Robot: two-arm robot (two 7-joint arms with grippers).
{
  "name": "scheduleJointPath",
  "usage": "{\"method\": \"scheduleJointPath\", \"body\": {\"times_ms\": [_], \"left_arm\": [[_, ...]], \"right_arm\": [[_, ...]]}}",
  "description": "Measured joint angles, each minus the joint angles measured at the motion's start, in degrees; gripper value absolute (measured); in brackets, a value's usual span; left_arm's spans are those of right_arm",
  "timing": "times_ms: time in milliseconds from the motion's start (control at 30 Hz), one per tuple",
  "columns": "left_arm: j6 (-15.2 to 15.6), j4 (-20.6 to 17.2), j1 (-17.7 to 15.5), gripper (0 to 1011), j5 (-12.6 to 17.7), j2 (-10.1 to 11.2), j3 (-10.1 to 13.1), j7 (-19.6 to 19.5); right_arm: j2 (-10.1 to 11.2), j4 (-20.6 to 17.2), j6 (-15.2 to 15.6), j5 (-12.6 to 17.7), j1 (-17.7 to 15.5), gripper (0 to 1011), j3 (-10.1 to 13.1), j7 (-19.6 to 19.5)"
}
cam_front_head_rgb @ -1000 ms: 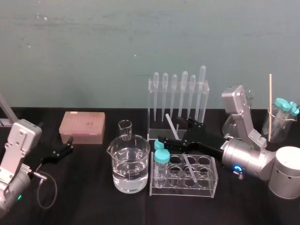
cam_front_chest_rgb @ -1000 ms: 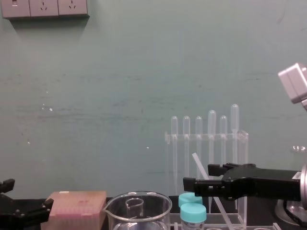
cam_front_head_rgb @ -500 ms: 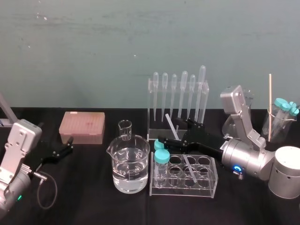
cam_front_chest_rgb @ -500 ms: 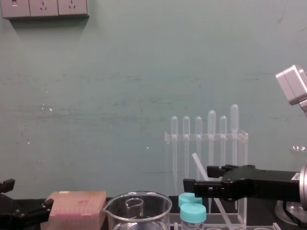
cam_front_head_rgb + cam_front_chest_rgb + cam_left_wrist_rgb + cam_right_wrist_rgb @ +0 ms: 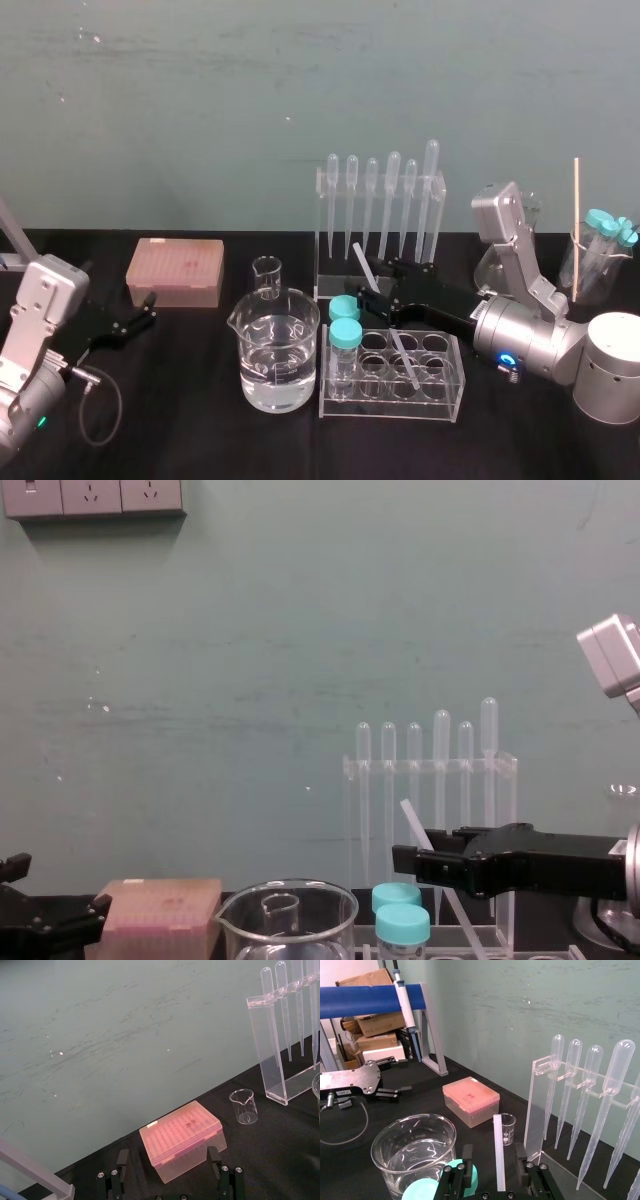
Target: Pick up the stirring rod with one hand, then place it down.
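The right gripper (image 5: 494, 1149) hovers by the tube rack (image 5: 452, 395) near the table's (image 5: 200, 430) middle, its fingers spread either side of the stirring rod (image 5: 364, 265), not touching it. The rod leans in a rack hole. The left gripper (image 5: 150, 308) rests, fingers apart, near the left edge

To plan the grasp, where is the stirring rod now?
Head view, centre-right: the stirring rod leans in the tube rack, before the pipette rack, between the right gripper's open fingers.
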Motion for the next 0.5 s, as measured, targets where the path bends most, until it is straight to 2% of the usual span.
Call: {"method": "scheduleJointPath", "body": {"times_ms": [333, 500], "left_arm": [[0.0, 0.0, 0.0, 1000, 0.0, 0.0, 0.0, 0.0], [0.0, 0.0, 0.0, 1000, 0.0, 0.0, 0.0, 0.0]], "right_arm": [[0.0, -0.1, 0.0, 0.1, 0.0, 223, 0.0, 0.0], [0.0, -0.1, 0.0, 0.1, -0.1, 94, 0.0, 0.0]]}}
